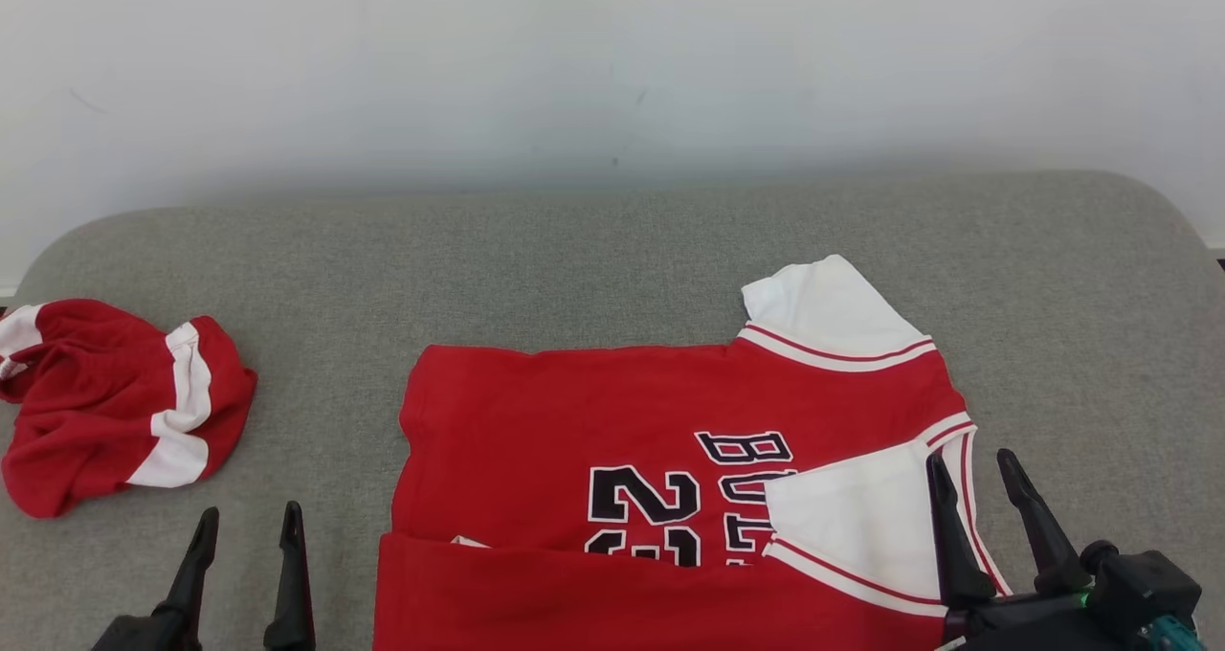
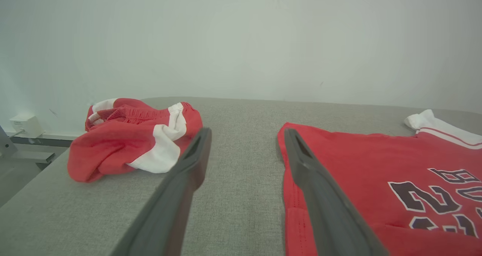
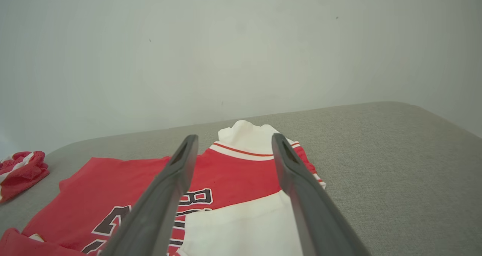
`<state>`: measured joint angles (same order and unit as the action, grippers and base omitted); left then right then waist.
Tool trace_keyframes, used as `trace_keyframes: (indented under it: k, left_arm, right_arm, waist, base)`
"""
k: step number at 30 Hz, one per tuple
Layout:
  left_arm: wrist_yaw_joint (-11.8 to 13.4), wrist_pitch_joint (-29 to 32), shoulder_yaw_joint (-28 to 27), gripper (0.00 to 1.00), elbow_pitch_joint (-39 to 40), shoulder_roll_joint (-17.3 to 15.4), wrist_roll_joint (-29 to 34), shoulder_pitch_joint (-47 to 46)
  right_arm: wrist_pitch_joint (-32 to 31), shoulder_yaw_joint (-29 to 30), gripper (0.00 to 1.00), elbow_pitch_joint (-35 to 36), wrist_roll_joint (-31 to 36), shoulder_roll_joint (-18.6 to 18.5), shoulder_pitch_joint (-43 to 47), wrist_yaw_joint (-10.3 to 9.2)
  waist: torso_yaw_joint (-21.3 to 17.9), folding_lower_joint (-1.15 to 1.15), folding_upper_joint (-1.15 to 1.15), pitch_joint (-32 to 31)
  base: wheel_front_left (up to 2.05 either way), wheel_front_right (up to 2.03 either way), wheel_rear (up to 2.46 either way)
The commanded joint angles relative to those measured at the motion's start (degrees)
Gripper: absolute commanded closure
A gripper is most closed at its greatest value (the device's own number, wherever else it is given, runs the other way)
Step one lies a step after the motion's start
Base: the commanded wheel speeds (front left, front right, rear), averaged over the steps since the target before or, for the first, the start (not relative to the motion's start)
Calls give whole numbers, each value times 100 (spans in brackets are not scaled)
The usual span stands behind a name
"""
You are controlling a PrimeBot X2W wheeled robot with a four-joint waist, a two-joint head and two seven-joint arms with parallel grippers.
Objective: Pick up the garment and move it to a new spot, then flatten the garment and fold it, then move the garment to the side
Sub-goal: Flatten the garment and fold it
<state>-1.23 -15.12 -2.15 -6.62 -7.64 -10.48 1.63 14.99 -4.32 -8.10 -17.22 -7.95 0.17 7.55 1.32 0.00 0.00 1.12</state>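
Two pairs of fingers stood spread and empty, the left fingers point(image 1: 191, 565) over bare bench point(image 1: 612, 268), the right fingers point(image 1: 949, 536) at the folded-in white sleeve point(image 1: 842, 517) of the red jersey point(image 1: 574, 412). The jersey lay mid-bench, its near fold covering half the black numerals point(image 1: 641, 498), its lower edge cut off. A crumpled red-and-white garment point(image 1: 105, 402) sat well apart, leftward.

Soft, bright light is falling evenly, without glare; ahead of the left gripper point(image 1: 251, 509) the wall point(image 1: 612, 77) is dimming downward.
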Motion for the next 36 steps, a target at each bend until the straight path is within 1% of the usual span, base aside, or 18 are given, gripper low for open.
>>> trace_keyframes:
  k: [1, 5, 9, 12, 16, 18, 19, 21, 22, 27, 31, 32, 36]
  left_arm:
    - [-79, -3, -13, 0, -64, -26, 56, -82]
    - [-273, -3, 11, 0, -260, -238, 82, -541]
    - [-430, 17, 133, 0, -556, -454, 65, -1223]
    - [-530, 230, 294, 0, -852, -621, -89, -1836]
    - [-615, 735, 649, 0, -1207, -855, -349, -2656]
    - [-615, 995, 843, 0, -1356, -911, -632, -3063]
    - [-618, 1116, 1028, 0, -1411, -986, -721, -3247]
    - [-615, 1401, 1319, 0, -1525, -1153, -1053, -3612]
    - [-616, 1698, 1647, 0, -1625, -1328, -1320, -3944]
    - [-618, 2232, 2328, 0, -1841, -1610, -2008, -4576]
    - [-619, 2651, 2793, 0, -1990, -1678, -2480, -4930]
    - [-619, 2651, 2793, 0, -1990, -1678, -2480, -4930]
    - [-619, 3053, 3186, 0, -2121, -1769, -2875, -5212]
  right_arm:
    - [25, -18, 0, -52, -95, -73, -100, -13]
    - [24, -93, 0, -324, -290, -300, -527, -13]
    - [-133, -164, 0, -672, -480, -588, -1252, -13]
    - [-368, -229, 0, -993, -561, -771, -1844, -13]
    - [-743, -360, 0, -1439, -588, -964, -2708, -13]
    - [-909, -419, 0, -1687, -631, -1043, -3126, -13]
    - [-968, -470, 0, -1806, -620, -1079, -3329, -13]
    - [-1095, -601, 0, -2027, -622, -1139, -3734, -13]
    - [-1231, -746, 0, -2282, -614, -1206, -4090, -13]
    - [-1449, -1132, 0, -2965, -668, -1264, -4843, -14]
    - [-1524, -1391, 0, -3528, -747, -1258, -5315, -13]
    - [-1524, -1391, 0, -3528, -747, -1258, -5315, -13]
    - [-1566, -1635, 0, -4060, -805, -1243, -5731, -13]
  waist:
    - [-11, 0, 0, 43]
    - [-34, 0, 0, 163]
    - [-73, 0, 0, 382]
    - [-72, 0, 0, 629]
    - [-77, 0, 0, 1048]
    - [-59, 0, 0, 1267]
    - [-50, 0, 0, 1364]
    - [-33, 0, 0, 1580]
    - [-10, 0, 0, 1772]
    - [49, 0, 0, 2037]
    - [107, 0, 0, 2148]
    - [107, 0, 0, 2148]
    - [150, 0, 0, 2222]
  base:
    - [0, 0, 0]
    - [0, 0, 0]
    - [0, 0, 0]
    - [0, 0, 0]
    - [0, 0, 0]
    - [0, 0, 0]
    - [0, 0, 0]
    - [0, 0, 0]
    - [0, 0, 0]
    - [0, 0, 0]
    - [0, 0, 0]
    - [0, 0, 0]
    - [0, 0, 0]
